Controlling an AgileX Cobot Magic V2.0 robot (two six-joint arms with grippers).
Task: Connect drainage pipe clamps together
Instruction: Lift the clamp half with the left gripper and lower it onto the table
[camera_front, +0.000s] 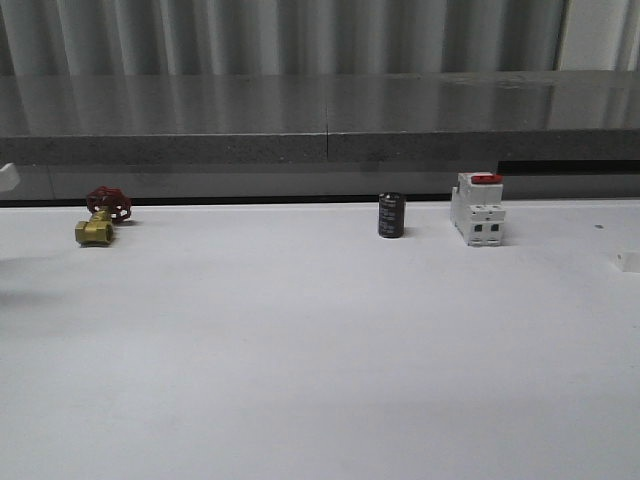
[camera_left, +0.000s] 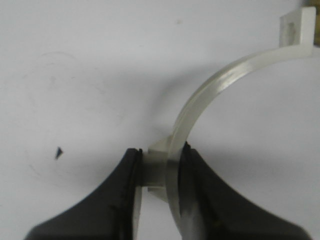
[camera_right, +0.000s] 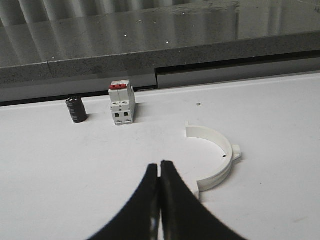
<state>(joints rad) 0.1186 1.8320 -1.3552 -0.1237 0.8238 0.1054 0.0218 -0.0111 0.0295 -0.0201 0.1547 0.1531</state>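
Your left gripper (camera_left: 160, 170) is clamped on one clamp half (camera_left: 200, 100) at its outer lug; the arc curves away over the white surface (camera_left: 75, 75), its far tab partly cut off at the frame edge. Your right gripper (camera_right: 159, 172) has its fingers pressed together with nothing between them. The other clamp half (camera_right: 215, 155) lies flat on the surface just beside those fingers, one end hidden behind them. Farther back you see the breaker (camera_right: 122, 102) and a black cylinder (camera_right: 76, 109). In the front view, a brass valve (camera_front: 100, 218) sits far left.
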